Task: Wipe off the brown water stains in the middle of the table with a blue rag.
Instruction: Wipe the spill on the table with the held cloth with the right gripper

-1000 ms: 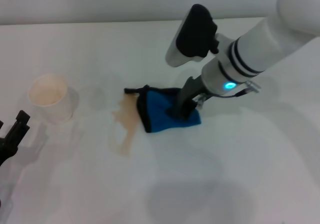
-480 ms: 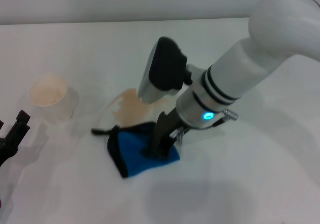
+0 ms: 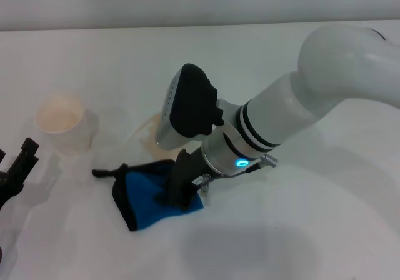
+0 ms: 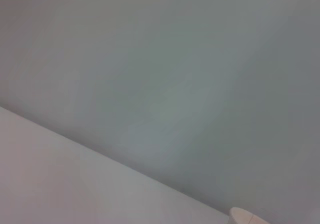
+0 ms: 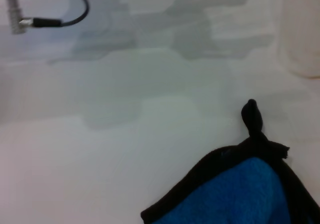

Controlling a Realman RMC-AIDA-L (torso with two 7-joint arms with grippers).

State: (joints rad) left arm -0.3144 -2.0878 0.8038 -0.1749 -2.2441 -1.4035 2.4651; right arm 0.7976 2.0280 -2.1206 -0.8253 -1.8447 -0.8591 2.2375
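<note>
The blue rag [image 3: 142, 200] with black trim lies bunched on the white table [image 3: 300, 242], left of centre toward the front. Its black loop [image 3: 107, 172] points left. My right gripper [image 3: 180, 191] is shut on the blue rag's right part and presses it onto the table. The right wrist view shows the blue rag [image 5: 240, 201] and its loop [image 5: 252, 118]. A faint remnant of the brown water stains [image 3: 147, 134] shows just behind the rag, mostly hidden by my right wrist. My left gripper [image 3: 14, 167] is parked at the front left edge, open.
A white paper cup [image 3: 61, 122] stands at the left, behind my left gripper; it also shows in the right wrist view [image 5: 302, 31]. The left wrist view shows only the wall, the table edge and a cup rim [image 4: 246, 217].
My right gripper has dragged the blue rag from the table's middle toward the front left, across the brown stain. The stain now looks fainter. The left arm has not moved.
</note>
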